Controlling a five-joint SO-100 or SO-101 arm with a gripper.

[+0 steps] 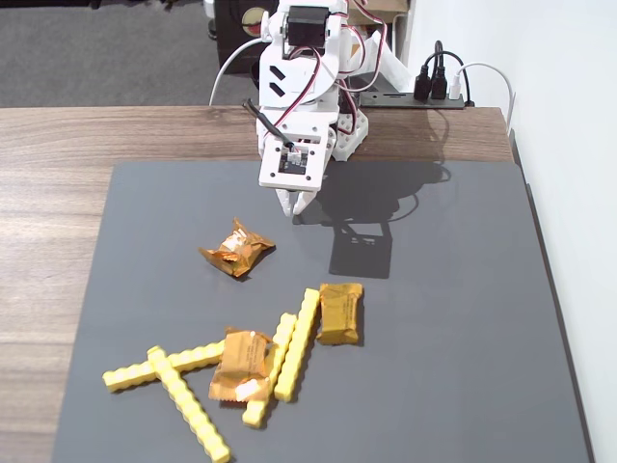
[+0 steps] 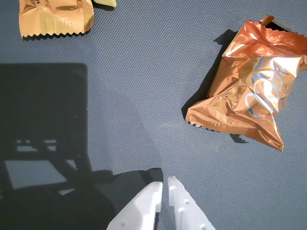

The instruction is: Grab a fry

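Four yellow studded fries lie at the front of the grey mat (image 1: 453,318) in the fixed view: one (image 1: 298,343) lying beside a foil packet, one (image 1: 267,379) partly under a foil packet, one (image 1: 166,367) lying flat and one (image 1: 190,406) crossing it. My white gripper (image 1: 294,204) hangs over the far part of the mat, well behind the fries, with its jaws nearly together and nothing between them. In the wrist view the gripper (image 2: 164,181) enters from the bottom edge, and of the fries only a tip (image 2: 105,3) shows at the top edge.
Three orange-gold foil packets lie on the mat: one (image 1: 236,248) just in front of the gripper, also in the wrist view (image 2: 249,96), one (image 1: 340,313) beside the fries, one (image 1: 241,365) on top of them. A wooden table (image 1: 48,231) surrounds the mat.
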